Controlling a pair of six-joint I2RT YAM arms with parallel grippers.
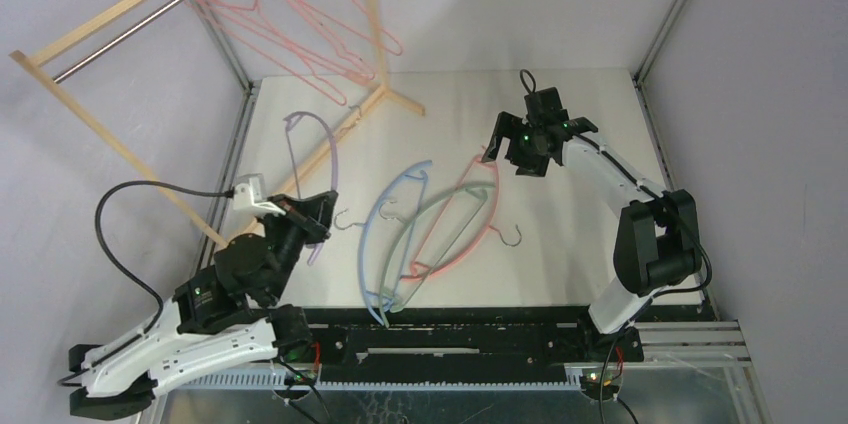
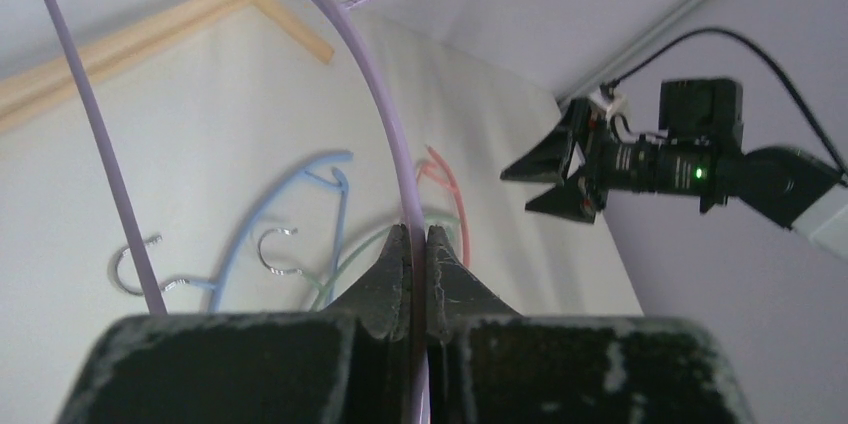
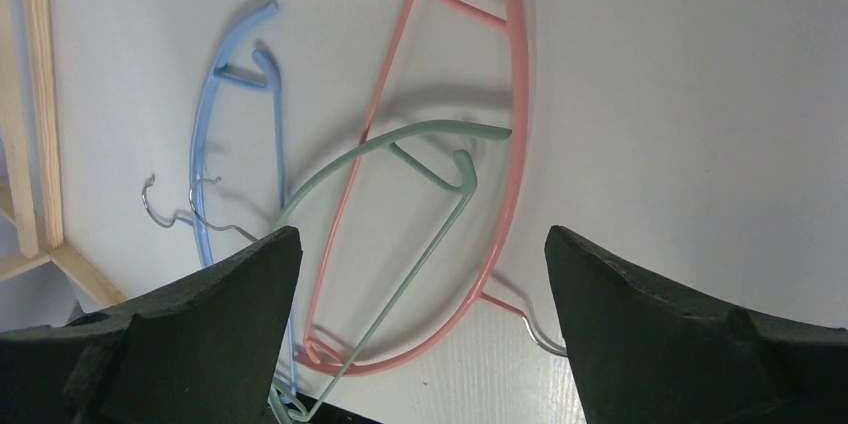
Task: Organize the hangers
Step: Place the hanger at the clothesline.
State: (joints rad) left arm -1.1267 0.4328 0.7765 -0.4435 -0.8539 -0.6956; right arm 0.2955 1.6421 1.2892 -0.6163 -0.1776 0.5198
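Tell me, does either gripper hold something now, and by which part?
The left gripper is shut on the lilac hanger, pinching its thick curved arm between the fingertips. The right gripper is open and holds nothing.

Left arm: lies low from its base at the near left, forearm angled up and forward. Left gripper (image 2: 415, 239) has its jaws pressed together, pinching the thick curved arm of the lilac hanger (image 2: 385, 104) at the fingertips.

Right arm: upper link upright at the near right, elbow bent, forearm reaching forward and inward. Right gripper (image 3: 420, 244) points downward, jaws spread wide.
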